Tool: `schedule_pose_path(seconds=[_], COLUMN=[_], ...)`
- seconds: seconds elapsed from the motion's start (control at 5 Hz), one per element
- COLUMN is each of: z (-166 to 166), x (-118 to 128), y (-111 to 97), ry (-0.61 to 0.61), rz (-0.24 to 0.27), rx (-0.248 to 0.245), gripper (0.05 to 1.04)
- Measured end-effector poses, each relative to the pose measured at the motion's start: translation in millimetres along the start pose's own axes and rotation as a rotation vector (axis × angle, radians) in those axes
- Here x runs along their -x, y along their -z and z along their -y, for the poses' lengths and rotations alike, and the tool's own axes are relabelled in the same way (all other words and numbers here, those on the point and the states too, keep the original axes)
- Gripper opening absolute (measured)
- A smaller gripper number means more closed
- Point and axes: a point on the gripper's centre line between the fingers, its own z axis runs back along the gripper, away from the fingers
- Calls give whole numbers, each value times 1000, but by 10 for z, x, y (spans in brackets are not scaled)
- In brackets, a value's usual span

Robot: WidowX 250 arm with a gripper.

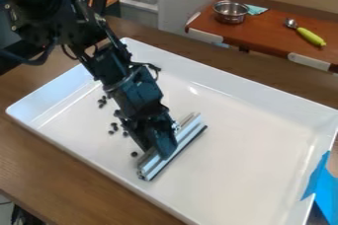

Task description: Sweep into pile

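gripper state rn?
Gripper: closed on the silver squeegee-like bar, holding it down at the white tray.

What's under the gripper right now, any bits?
Under the gripper is the middle of a silvery bar-shaped tool; both its ends show. Small dark bits lie to its left in view, on the white tray. Any directly beneath gripper or tool are hidden.
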Motion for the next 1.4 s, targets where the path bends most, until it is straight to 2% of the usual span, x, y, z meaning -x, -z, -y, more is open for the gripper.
schedule_pose_path(seconds=[0.8,1.4], z=[-276,-437], x=[-144,-336], y=[-98,-133], ry=[21,10], rz=[-36,-17], rx=[-37,-58], gripper=[372,372])
